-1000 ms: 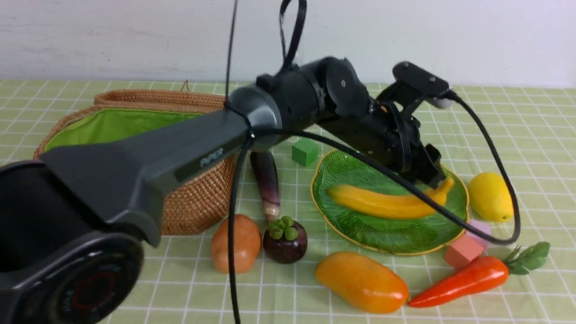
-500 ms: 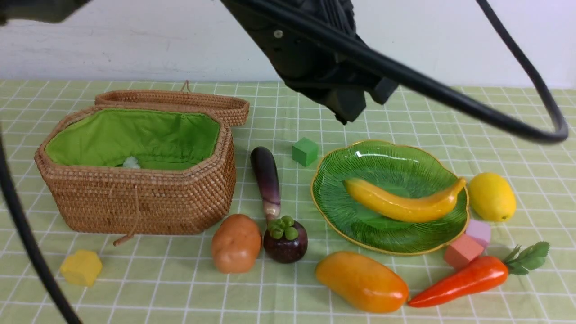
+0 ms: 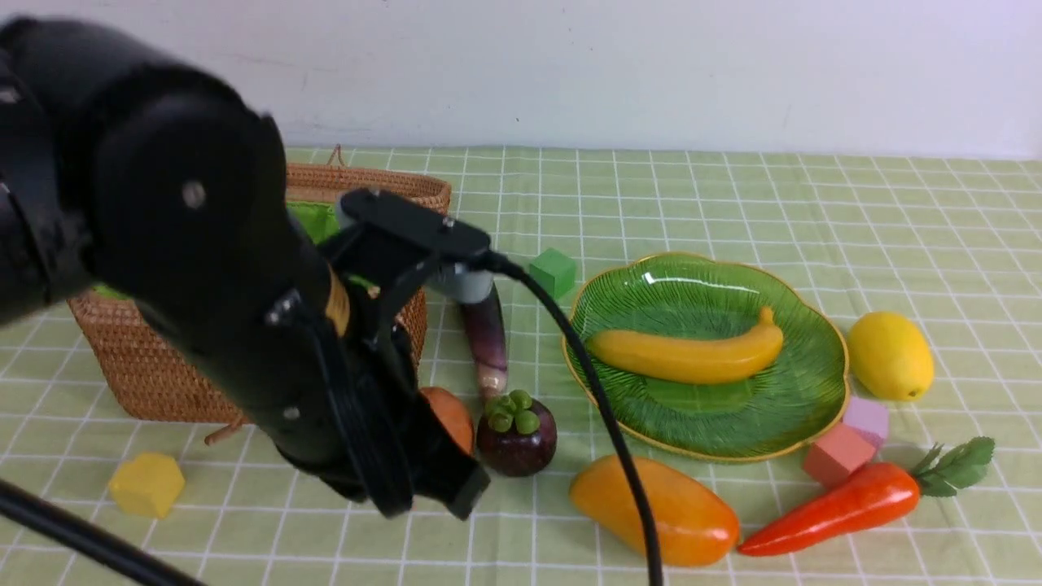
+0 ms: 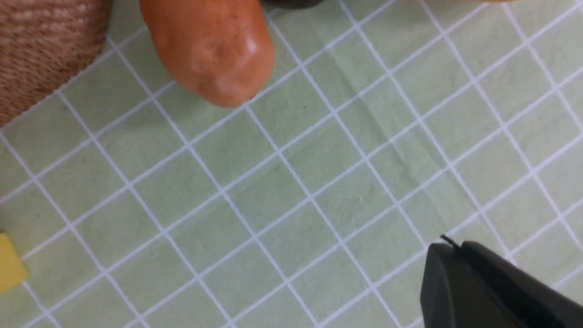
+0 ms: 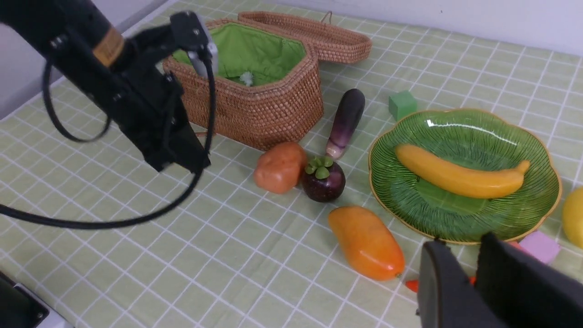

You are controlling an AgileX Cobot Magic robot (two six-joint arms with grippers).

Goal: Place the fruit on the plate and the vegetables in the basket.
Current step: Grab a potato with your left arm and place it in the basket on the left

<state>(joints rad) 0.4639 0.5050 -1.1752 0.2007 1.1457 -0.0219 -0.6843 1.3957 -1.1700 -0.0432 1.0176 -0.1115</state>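
Note:
The banana (image 3: 688, 356) lies on the green plate (image 3: 829, 389). On the cloth lie the lemon (image 3: 889, 356), mango (image 3: 651, 509), mangosteen (image 3: 517, 431), carrot (image 3: 847, 505) and eggplant (image 3: 486, 334). The potato (image 4: 214, 50) is half hidden behind my left arm in the front view. My left gripper (image 3: 464, 492) hangs shut and empty just in front of the potato, its fingers (image 4: 437, 273) pressed together. The open basket (image 5: 255, 105) stands behind that arm. My right gripper (image 5: 461, 249) is open by a narrow gap, empty, held high outside the front view.
A green block (image 3: 552, 273) sits behind the plate. Two pink blocks (image 3: 838, 452) lie between plate and carrot. A yellow block (image 3: 146, 484) lies in front of the basket. The basket's lid (image 5: 309, 34) lies back behind it. My left arm's cable (image 3: 602, 407) loops across the front view.
My left gripper let go of the banana on the plate, rose, swung left and stopped shut beside the potato. The banana settled flatter on the plate.

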